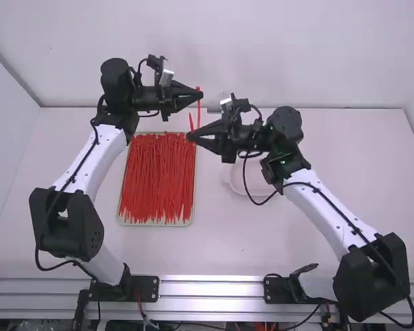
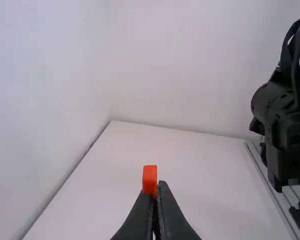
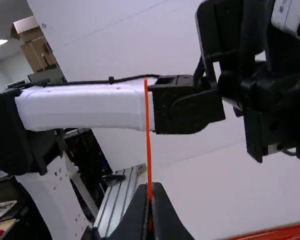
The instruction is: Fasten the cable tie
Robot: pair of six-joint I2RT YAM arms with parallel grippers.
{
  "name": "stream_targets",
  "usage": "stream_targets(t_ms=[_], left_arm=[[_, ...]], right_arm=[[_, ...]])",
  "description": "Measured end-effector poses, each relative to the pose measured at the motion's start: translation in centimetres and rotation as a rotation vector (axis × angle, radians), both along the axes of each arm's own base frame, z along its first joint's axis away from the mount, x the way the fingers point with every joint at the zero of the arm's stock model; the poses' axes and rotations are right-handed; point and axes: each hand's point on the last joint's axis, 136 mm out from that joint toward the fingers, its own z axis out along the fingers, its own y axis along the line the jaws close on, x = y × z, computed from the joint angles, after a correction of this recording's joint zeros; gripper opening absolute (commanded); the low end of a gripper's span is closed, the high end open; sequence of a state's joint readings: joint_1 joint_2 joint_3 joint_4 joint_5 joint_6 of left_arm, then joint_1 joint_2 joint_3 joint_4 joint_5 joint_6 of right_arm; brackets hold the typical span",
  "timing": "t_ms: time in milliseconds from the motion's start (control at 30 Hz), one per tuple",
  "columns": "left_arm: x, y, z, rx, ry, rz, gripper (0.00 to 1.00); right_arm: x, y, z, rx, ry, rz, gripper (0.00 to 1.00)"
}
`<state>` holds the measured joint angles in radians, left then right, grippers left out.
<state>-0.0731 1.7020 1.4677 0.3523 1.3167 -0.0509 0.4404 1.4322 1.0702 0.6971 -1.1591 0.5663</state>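
Holding one red cable tie [image 1: 199,103] aloft at upper centre of the high view, clear of the tray [image 1: 190,222] of spares [image 1: 159,179] | your left gripper [image 1: 193,92] is pinching its head [image 2: 149,177], presenting it as a steady target | your right gripper [image 1: 191,136] is clamping the strap [image 3: 147,135] just below, probably so you are bending the tail round toward that head.

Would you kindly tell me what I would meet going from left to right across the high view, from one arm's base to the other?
left arm's base → pile of red cable ties → white dish → right arm's base
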Motion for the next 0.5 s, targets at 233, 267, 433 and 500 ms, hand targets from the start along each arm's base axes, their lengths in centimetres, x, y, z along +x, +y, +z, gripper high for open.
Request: stream_targets(t_ms=[233,267,433,500], left_arm=[[-2.1,-0.3,0.2,0.012,-0.112,-0.123,0.01],[-2.5,-0.3,0.1,0.014,-0.135,-0.147,0.02],[-2.8,-0.3,0.1,0.018,-0.182,-0.165,0.02],[-2.8,-0.3,0.2,0.020,-0.209,-0.164,0.02]], right_arm=[[-0.1,0.3,-1.2,-0.038,0.062,0.013,0.00],[0.0,0.2,-1.2,-0.037,0.063,0.011,0.00],[0.9,-0.3,-1.1,-0.033,0.113,-0.026,0.00],[1.2,-0.3,-1.0,-0.030,0.160,-0.042,0.00]])
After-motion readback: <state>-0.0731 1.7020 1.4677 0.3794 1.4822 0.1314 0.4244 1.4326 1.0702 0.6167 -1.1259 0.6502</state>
